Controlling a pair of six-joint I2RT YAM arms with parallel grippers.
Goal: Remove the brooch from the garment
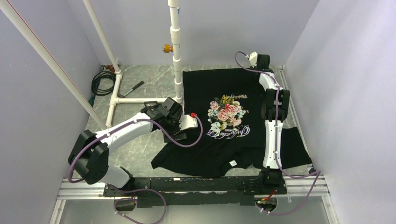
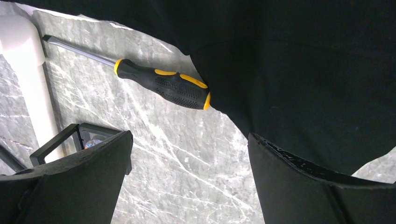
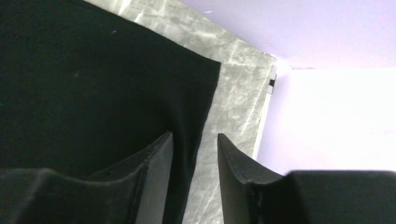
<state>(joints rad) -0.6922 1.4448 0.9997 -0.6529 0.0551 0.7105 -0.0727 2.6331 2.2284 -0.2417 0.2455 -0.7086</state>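
Because the brooch can't be made out on the black rose-print T-shirt, and the left gripper and right gripper are both spread and empty, either may merely bunch cloth.

You have a black-and-yellow screwdriver lying on the marble surface (upper left of the left wrist view), its tip near a white pipe.
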